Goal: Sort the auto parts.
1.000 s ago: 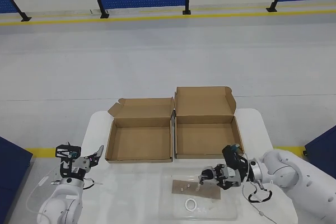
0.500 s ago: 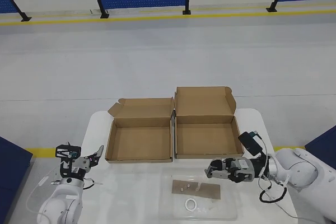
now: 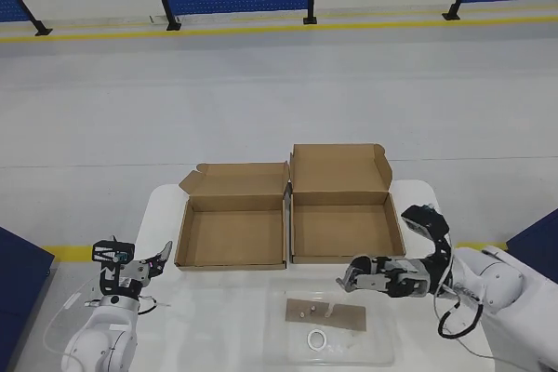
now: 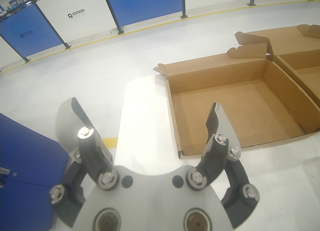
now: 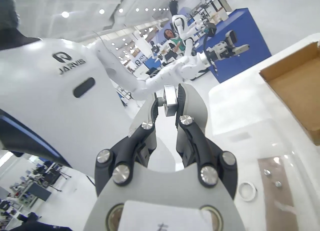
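Right gripper (image 5: 167, 101) lifted a small metal block (image 5: 170, 101) off the tray while both boxes waited open.

On the white table (image 3: 214, 302), the left box (image 3: 231, 237) and the right box (image 3: 342, 231) sat side by side at 12 o'clock, lids folded back and floors bare, probably one for each kind of part. The clear tray (image 3: 383, 349) lay at 5 o'clock, holding the brown sheet (image 3: 349, 314) with a few small parts on it. The left gripper (image 4: 145, 106) hung at 9 o'clock off the table's edge, fingers spread wide and empty, seemingly parked out of the way. The right gripper hovered at 4 o'clock between tray and right box, fingers pinched on the metal block and its stud, a hold that likely kept it from rolling. A white ring (image 3: 317, 339) lay in the tray at 6 o'clock.
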